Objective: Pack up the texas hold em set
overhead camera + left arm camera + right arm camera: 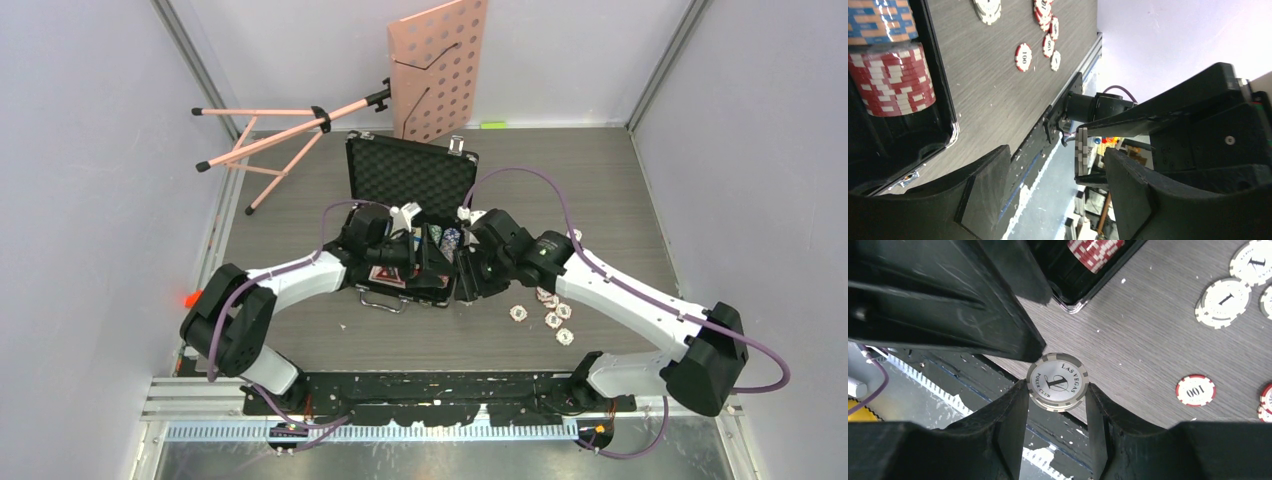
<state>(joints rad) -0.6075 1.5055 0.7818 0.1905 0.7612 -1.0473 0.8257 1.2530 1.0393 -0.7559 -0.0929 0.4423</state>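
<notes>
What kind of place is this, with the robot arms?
Probably a robot practice booth, not a home: a left arm and right arm bolted at a table's edge, plain walls boxing it in, and props like a poker case.

Pretty clearly a robotics lab test cell: plain white panel walls (90,150) box in a grey wood-grain table (600,180). The left arm (300,278) and right arm (640,305) are bolted to a slotted aluminium rail (400,432), with purple cables (530,170) looping around. The props are a random mix too: a foam-lined poker case (410,175) and a pink music stand (440,70).
</notes>
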